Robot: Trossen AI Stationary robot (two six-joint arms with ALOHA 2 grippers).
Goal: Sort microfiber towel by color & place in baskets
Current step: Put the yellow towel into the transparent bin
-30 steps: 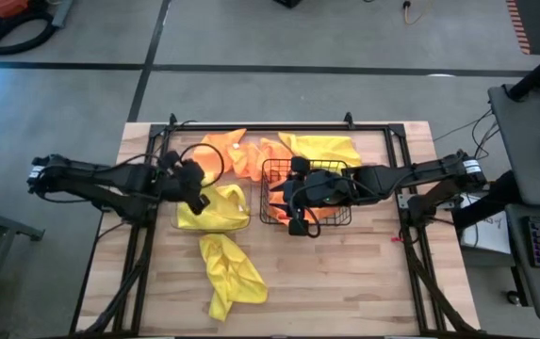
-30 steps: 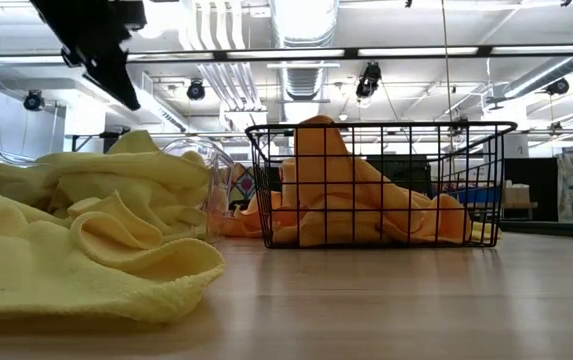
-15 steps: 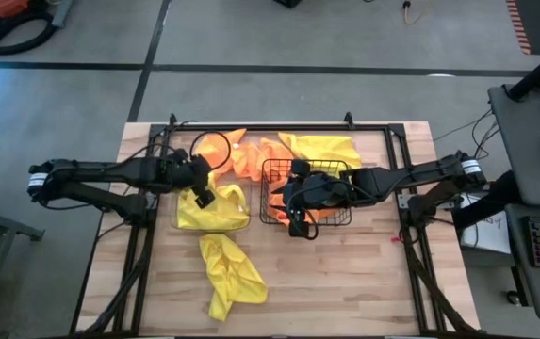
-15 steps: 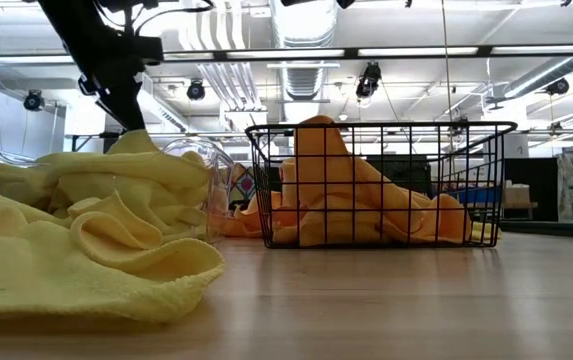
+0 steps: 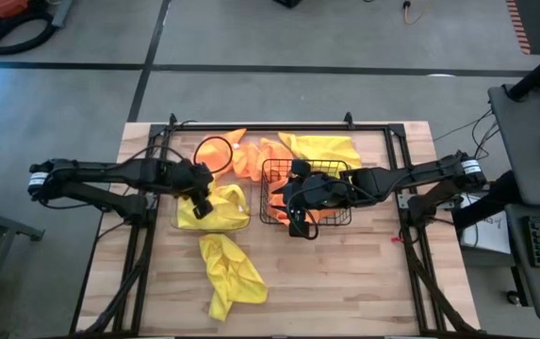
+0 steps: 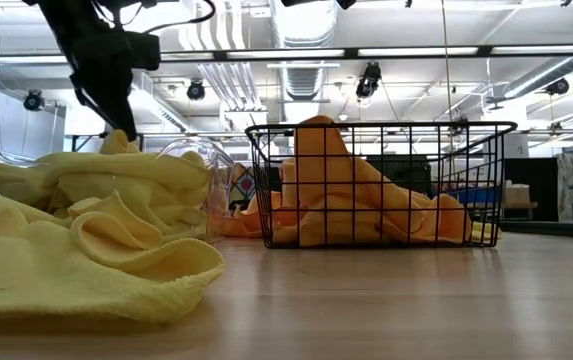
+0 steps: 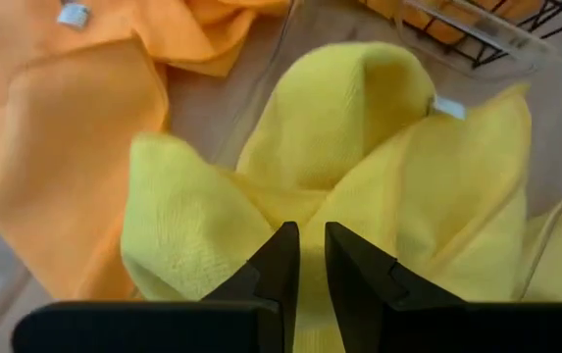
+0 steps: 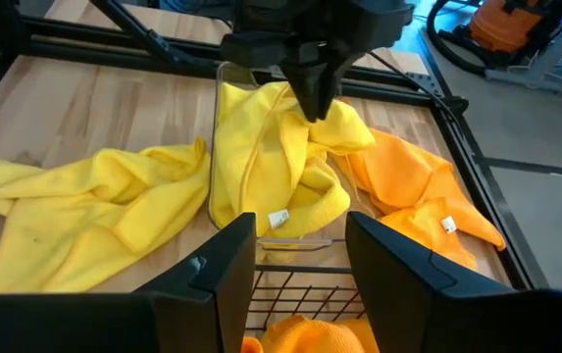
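My left gripper [image 7: 305, 257] is hanging over the clear bin [image 5: 181, 222], fingers nearly together and holding nothing, just over a yellow towel [image 7: 359, 147] that is bunching up inside that bin. In the low view the same gripper [image 6: 114, 122] is meeting the top of the yellow heap [image 6: 116, 180].

My right gripper [image 8: 300, 257] is hovering over the wire basket [image 5: 271, 169], fingers standing apart with nothing between them. Orange towels [image 6: 356, 190] are lying piled in that basket, rising to its rim.

A second yellow towel [image 5: 230, 273] is lying loose on the table [image 5: 345, 282] just in front of the clear bin. Behind the two containers more cloths are spreading across the wood: orange towels [image 5: 251, 155] behind the bin and basket, and a yellow one [image 5: 331, 149] just behind the wire basket. The clear bin and the wire basket are sitting side by side, near each other at mid-table.
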